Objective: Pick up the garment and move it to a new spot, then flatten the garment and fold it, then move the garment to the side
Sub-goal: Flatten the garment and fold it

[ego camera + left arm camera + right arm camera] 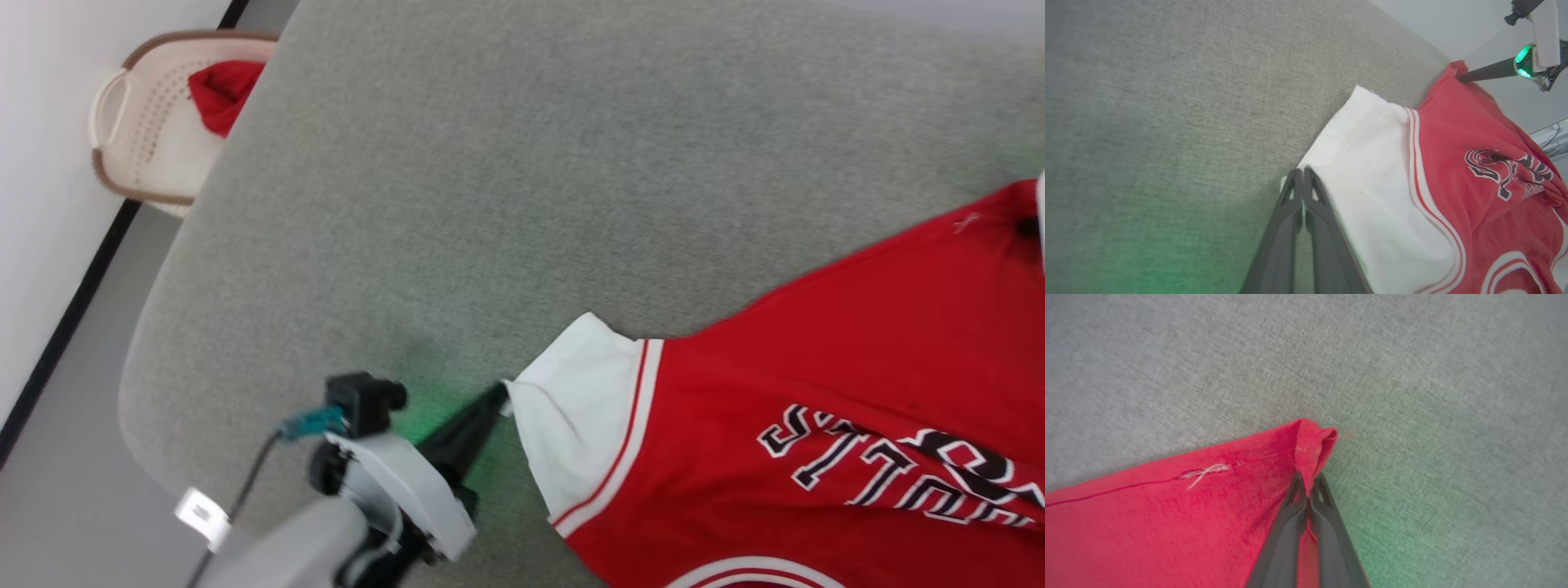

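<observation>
Red garment (816,367) lies spread on grey padded surface (490,163), chest lettering up, toward lower right of head view. L gripper (1302,173): jaws pressed together on outer corner of white sleeve (1372,163), rest of shirt running off to the right in its wrist view. R gripper (1308,482): jaws narrow, pinching a folded red hem corner w/ cloth between the fingers, shirt body spreading left of it.
</observation>
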`<state>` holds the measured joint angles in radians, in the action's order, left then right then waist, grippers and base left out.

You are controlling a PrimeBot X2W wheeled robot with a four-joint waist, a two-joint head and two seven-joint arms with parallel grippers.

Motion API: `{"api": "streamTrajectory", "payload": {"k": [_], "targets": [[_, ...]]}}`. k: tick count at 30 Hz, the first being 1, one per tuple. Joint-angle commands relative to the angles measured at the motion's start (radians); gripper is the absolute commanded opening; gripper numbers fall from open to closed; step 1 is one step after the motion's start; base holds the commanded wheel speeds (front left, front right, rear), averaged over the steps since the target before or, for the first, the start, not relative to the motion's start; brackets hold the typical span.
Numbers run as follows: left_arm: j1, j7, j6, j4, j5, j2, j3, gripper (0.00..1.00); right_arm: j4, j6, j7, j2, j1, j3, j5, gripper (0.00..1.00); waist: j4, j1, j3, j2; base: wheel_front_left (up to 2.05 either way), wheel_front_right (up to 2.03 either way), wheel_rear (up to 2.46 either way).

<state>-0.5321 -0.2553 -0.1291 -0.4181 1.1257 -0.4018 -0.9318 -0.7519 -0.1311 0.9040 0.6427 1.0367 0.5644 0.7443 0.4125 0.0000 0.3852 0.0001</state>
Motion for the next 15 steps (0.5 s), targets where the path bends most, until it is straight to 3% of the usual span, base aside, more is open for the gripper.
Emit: {"api": "streamTrajectory", "payload": {"k": [1, 6, 15], "targets": [[-0.021, 0.006, -0.002, 0.003, 0.005, -0.021, 0.002, 0.00, -0.024, 0.001, 0.001, -0.019, -0.035, 0.023, -0.004, 0.00, -0.026, 0.0000, -0.025, -0.0001, 0.00, 0.00, 0.00], [-0.115, 0.073, -0.002, 0.041, -0.011, -0.120, 0.019, 0.00, 0.022, 0.001, -0.077, -0.032, 0.033, 0.028, 0.003, 0.00, -0.082, 0.0000, -0.092, -0.0001, 0.00, 0.00, 0.00], [-0.342, 0.273, 0.042, 0.077, -0.035, -0.225, 0.048, 0.00, 0.049, 0.001, -0.176, -0.041, 0.074, 0.051, 0.021, 0.00, -0.152, 0.0000, -0.215, -0.0001, 0.00, 0.00, 0.00]]}}
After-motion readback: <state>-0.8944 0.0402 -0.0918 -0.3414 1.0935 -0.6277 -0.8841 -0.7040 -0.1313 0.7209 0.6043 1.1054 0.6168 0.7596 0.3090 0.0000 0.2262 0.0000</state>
